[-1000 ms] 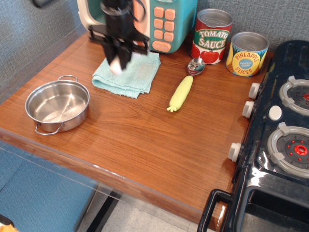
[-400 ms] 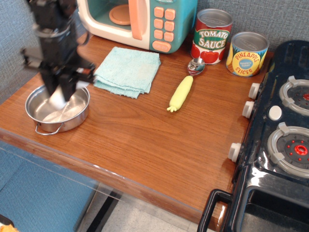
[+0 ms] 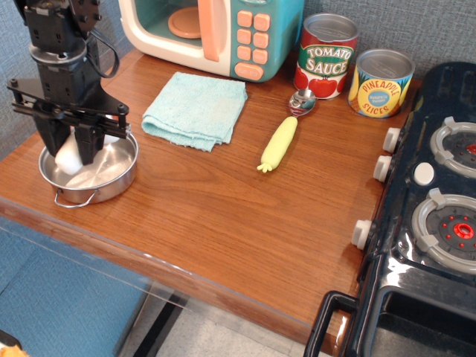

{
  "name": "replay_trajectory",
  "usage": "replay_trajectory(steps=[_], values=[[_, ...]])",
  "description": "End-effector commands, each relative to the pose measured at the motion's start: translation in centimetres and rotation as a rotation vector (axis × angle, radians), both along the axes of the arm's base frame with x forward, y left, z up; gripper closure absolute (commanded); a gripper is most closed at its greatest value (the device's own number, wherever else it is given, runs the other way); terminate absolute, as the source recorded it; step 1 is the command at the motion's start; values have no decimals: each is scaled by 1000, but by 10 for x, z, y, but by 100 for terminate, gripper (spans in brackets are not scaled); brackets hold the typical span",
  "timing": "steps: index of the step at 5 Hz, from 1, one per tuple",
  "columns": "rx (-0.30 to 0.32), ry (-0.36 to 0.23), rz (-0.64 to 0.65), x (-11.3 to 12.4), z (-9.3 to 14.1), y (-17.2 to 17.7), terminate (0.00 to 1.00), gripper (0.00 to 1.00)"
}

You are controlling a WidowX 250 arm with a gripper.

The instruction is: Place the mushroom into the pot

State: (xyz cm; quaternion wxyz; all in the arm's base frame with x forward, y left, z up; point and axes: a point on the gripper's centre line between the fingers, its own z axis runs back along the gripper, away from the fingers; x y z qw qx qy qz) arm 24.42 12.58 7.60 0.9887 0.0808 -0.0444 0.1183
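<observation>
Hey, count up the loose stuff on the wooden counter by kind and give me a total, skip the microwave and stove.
Cans: 2, tomato sauce and pineapple slices
Pot: 1
Mushroom: 1
Spoon: 1
Cloth: 1
Total: 6

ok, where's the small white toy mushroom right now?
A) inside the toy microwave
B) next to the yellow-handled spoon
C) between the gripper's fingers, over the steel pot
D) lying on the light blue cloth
C: the small white toy mushroom sits between the fingers of the black gripper, right over the shallow shiny steel pot at the table's left edge.
</observation>
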Motion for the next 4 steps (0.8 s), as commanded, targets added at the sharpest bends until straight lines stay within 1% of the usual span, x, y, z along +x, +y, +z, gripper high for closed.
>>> replay_trajectory(steps=[1, 3, 4], values=[[10, -57, -69, 7, 24, -1, 0, 0], [10, -57, -69, 7, 24, -1, 0, 0], [10, -57, -69, 7, 24, -1, 100, 0]])
